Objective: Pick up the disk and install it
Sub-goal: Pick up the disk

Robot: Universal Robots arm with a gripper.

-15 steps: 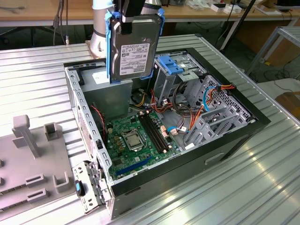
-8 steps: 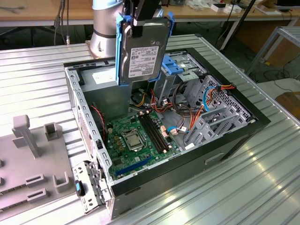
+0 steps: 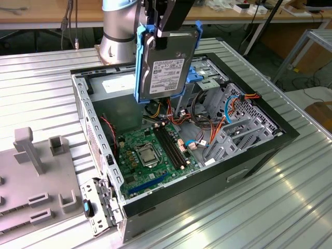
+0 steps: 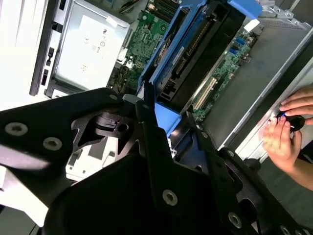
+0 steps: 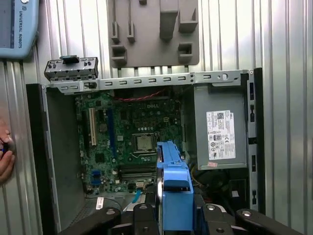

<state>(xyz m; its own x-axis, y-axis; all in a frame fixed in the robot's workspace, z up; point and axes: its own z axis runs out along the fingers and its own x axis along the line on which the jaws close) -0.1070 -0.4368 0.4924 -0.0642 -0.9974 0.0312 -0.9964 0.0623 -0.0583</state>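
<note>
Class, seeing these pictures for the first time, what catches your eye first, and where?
The blue-framed disk stands out, held upright by the gripper above the open computer case. Below it lies the green motherboard; a person's hand is by the case's wall in the second wrist view.
</note>
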